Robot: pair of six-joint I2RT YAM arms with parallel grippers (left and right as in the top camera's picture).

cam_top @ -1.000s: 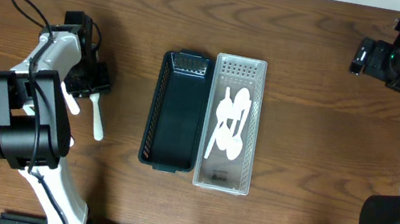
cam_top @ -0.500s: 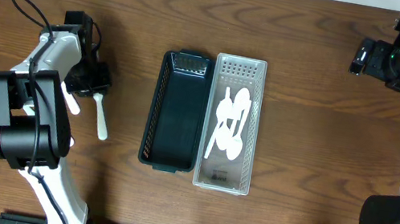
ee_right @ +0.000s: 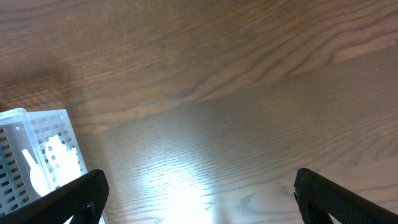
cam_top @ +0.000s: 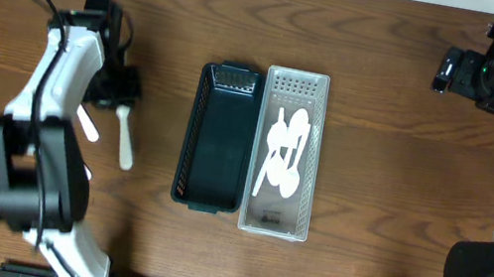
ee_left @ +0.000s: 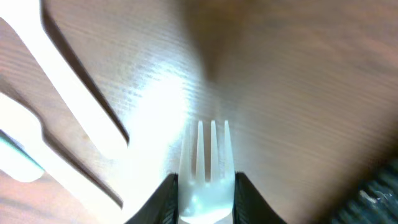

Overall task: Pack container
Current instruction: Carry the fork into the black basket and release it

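Table [cam_top: 371, 179]: brown wood-grain top. Centre: dk green slotted bin [cam_top: 216, 143], long side touching clear slotted bin [cam_top: 275, 220] on its right. Left area: white plastic utensil [cam_top: 86, 124] lying flat, partly hidden, type n/k.

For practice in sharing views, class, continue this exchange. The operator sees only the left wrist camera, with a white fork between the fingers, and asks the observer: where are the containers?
Observer: Overhead, a dark basket and a clear basket sit side by side, to the robot's right of the left gripper and its fork.
Operator: Anything packed yet?
Observer: Some white spoons lie in the clear basket; the dark basket looks empty.
Operator: And the other arm?
Observer: The right gripper is open and holds nothing, well off to the baskets' right.
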